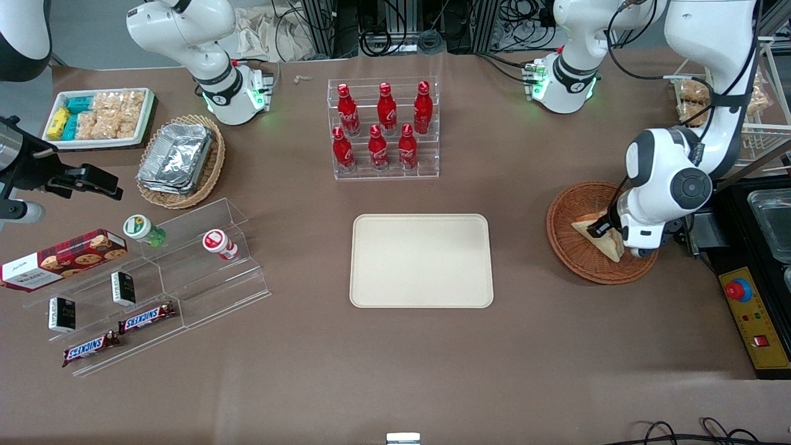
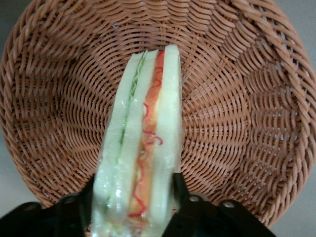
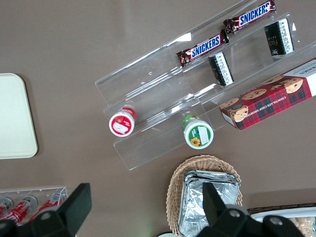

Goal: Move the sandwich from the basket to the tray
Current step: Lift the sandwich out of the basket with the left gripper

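The sandwich (image 1: 598, 236) is a pale bread wedge in clear wrap with red-orange and green filling; it stands on edge in the round reddish-brown wicker basket (image 1: 571, 247) toward the working arm's end of the table. My left gripper (image 1: 609, 238) is down in the basket, its two black fingers pressed against both flat sides of the sandwich (image 2: 140, 148), shut on it. The basket's woven floor (image 2: 237, 113) shows all around. The cream-beige tray (image 1: 421, 260) lies flat in the middle of the table, with nothing on it.
A clear rack of red bottles (image 1: 383, 127) stands farther from the front camera than the tray. A tan oval basket with foil containers (image 1: 180, 159), a white snack tray (image 1: 99, 116) and clear steps with snacks (image 1: 148, 290) lie toward the parked arm's end. A black control box (image 1: 754, 309) sits beside the basket.
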